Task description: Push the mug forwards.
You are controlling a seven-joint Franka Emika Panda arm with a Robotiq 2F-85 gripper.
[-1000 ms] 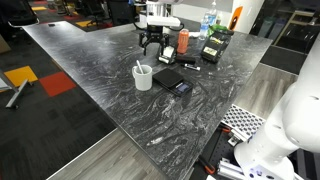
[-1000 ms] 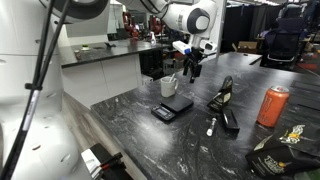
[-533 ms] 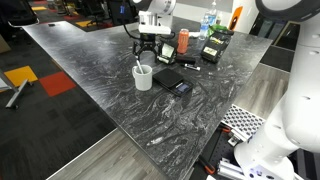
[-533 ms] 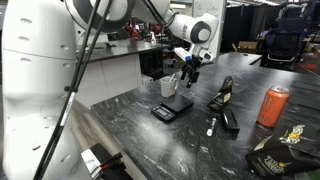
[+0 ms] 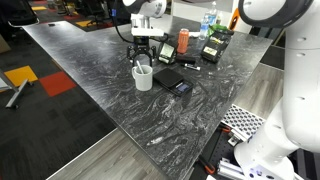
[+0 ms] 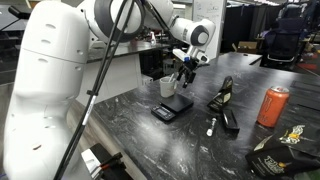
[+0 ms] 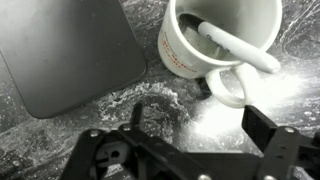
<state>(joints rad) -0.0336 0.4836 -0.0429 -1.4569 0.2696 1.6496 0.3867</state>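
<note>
The white mug (image 5: 143, 77) stands on the dark marbled table with a white stick-like utensil (image 7: 236, 46) inside it. It also shows in an exterior view (image 6: 168, 87) and at the top of the wrist view (image 7: 205, 35), with its loop handle (image 7: 228, 88) turned towards the fingers. My gripper (image 5: 146, 58) hangs just behind and above the mug, as the exterior view (image 6: 184, 72) also shows. In the wrist view the gripper (image 7: 198, 125) is open and empty, and the handle lies just ahead of the gap between the fingers.
A flat black scale-like device (image 5: 172, 82) (image 6: 172, 108) (image 7: 65, 55) lies right beside the mug. An orange-red can (image 5: 183, 40) (image 6: 271, 105), black pouches (image 5: 214, 45) and a small white marker (image 6: 211, 126) lie further along the table.
The arm has swung over and down towards the mug, and the gripper now sits close behind it. The mug has not moved.
</note>
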